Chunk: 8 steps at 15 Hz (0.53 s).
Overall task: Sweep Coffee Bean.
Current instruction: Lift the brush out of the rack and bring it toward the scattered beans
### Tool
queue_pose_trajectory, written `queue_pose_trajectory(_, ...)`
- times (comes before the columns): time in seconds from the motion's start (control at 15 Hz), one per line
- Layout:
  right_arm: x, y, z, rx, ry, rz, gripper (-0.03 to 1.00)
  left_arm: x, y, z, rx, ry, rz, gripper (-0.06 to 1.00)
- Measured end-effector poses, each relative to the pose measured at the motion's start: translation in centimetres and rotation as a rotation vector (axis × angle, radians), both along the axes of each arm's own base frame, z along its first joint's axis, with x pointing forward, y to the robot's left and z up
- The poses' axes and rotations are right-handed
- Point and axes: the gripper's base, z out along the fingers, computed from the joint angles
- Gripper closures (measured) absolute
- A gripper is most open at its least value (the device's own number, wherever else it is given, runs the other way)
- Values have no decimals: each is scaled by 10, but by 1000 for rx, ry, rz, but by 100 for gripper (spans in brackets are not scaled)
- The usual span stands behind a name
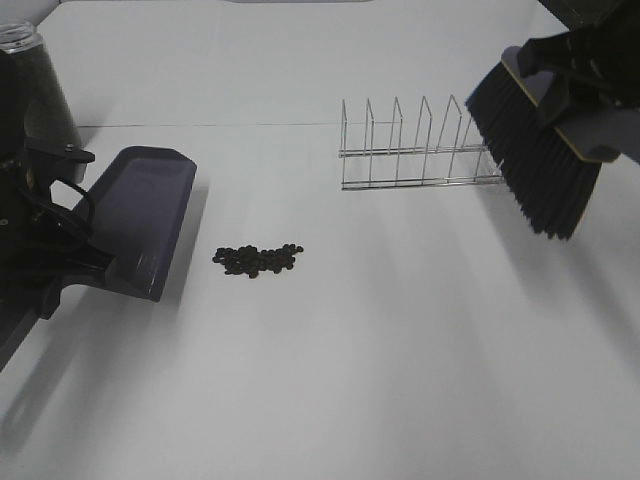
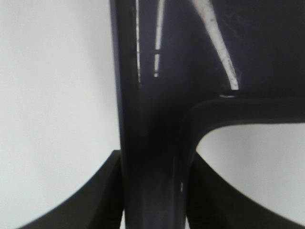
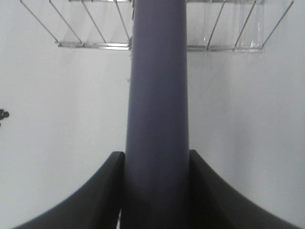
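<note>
The coffee bean (image 1: 258,260) lies as a small dark cluster on the white table, left of centre. Just left of it a dark purple dustpan (image 1: 140,215) rests with its open lip toward the beans; my left gripper (image 1: 60,262) is shut on its handle (image 2: 152,191). At the upper right my right gripper (image 1: 590,75) is shut on the handle (image 3: 157,119) of a brush, whose black bristles (image 1: 535,160) hang above the table, well to the right of the beans. A few beans (image 3: 3,114) show at the edge of the right wrist view.
A wire dish rack (image 1: 415,150) stands behind the beans, beside the brush bristles, and shows as wire rack (image 3: 86,28) in the right wrist view. A tall jar (image 1: 35,85) of dark beans stands at the far left behind the dustpan.
</note>
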Motion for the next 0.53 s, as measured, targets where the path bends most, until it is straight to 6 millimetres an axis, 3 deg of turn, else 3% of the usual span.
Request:
queue_pose_trajectory(0.2,-26,-2,-26,2,42,-5,61,0,0,0,0,0,0,63)
queue_pose_trajectory(0.33,-32,-1,-37,17,71,-13,61,0,0,0,0,3,-35,63)
queue_pose_trajectory(0.53,-34,3,-37,65,72,-11,61,2,-1,0,-9,-11,-83,63)
